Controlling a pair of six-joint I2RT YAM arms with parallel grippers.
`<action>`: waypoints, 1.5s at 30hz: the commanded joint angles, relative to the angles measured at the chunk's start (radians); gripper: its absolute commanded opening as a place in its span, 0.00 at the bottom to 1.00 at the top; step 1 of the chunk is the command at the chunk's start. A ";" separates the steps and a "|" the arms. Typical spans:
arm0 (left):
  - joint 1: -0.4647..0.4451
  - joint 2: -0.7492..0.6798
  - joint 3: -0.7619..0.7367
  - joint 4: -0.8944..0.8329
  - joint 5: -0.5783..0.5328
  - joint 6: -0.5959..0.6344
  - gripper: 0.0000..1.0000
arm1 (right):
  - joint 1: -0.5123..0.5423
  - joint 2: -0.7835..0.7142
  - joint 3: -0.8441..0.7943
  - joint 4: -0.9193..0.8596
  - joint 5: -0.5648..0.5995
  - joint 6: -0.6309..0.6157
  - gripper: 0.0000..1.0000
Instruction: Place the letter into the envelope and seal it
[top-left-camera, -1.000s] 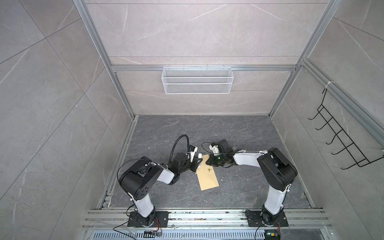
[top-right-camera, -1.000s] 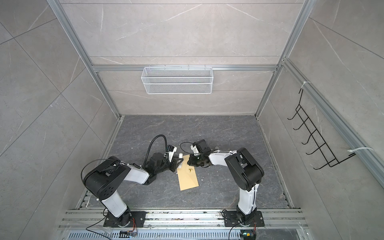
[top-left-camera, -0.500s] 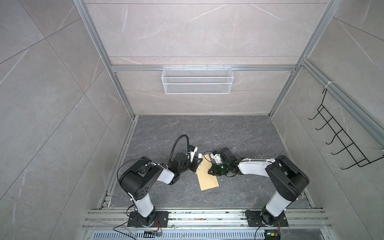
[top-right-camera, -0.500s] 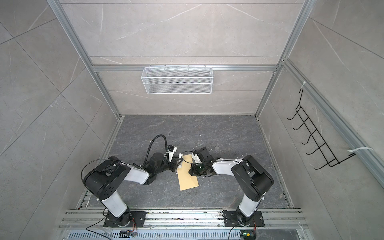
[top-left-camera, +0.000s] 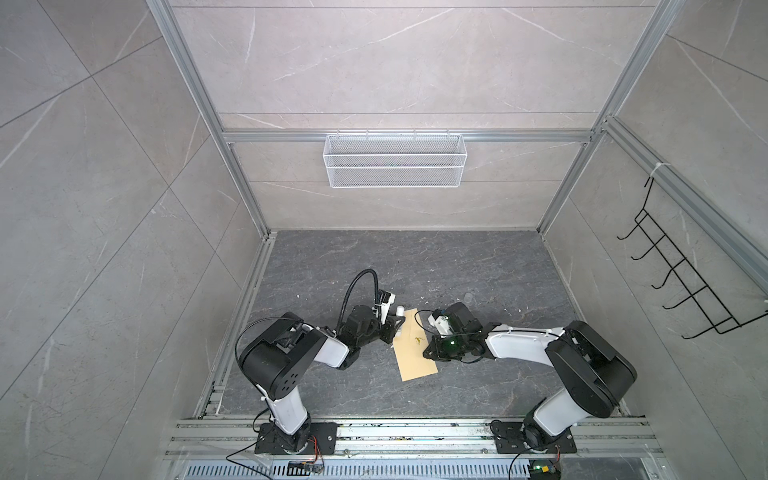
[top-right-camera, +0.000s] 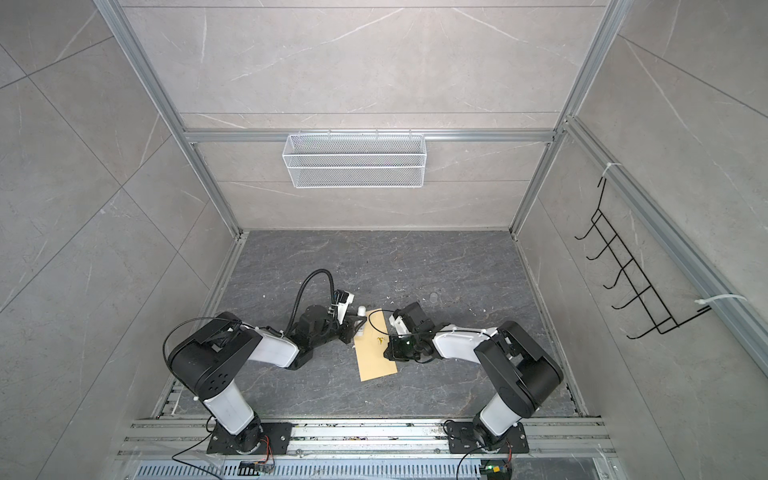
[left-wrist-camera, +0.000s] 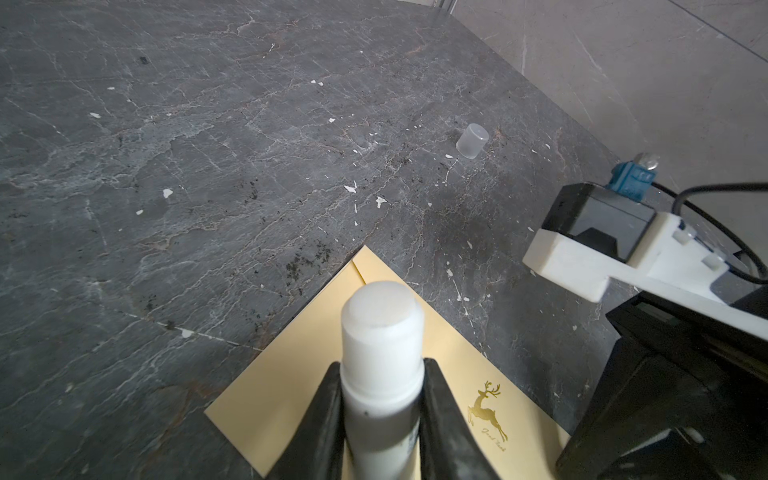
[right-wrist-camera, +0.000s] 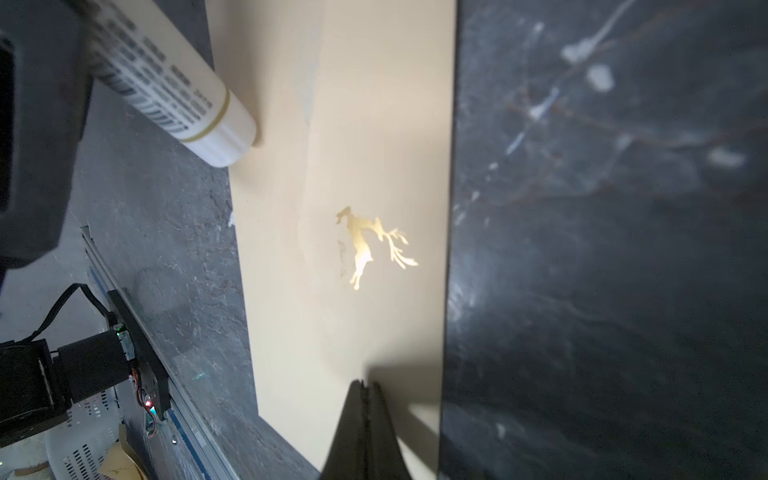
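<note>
My left end effector (left-wrist-camera: 381, 368), part-closed, grips an uncapped glue stick (left-wrist-camera: 380, 316), tip at the tan envelope (left-wrist-camera: 286, 399) lying flat on the counter (left-wrist-camera: 208, 166). My right end effector (right-wrist-camera: 365, 386), shut and empty, touches its edge. The letter is unseen, probably inside. I judge this the sealing step; next, pressing it closed. Beyond stands the cap (left-wrist-camera: 471, 141).

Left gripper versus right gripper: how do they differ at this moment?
The left gripper is clamped on the uncapped glue stick; the right gripper is shut on nothing. The left gripper is at the envelope's left long edge, the right gripper at the opposite edge. Both sit low at the envelope.
</note>
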 joint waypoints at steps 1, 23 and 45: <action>-0.002 0.016 0.013 0.004 -0.010 -0.005 0.00 | 0.009 0.092 0.066 -0.064 0.067 -0.003 0.00; -0.002 -0.282 0.106 -0.157 -0.024 -0.012 0.00 | 0.009 -0.207 0.118 0.058 0.128 -0.111 0.27; 0.073 -0.490 0.360 -0.312 0.077 -0.513 0.00 | 0.007 -0.328 0.237 0.349 -0.005 -0.125 0.65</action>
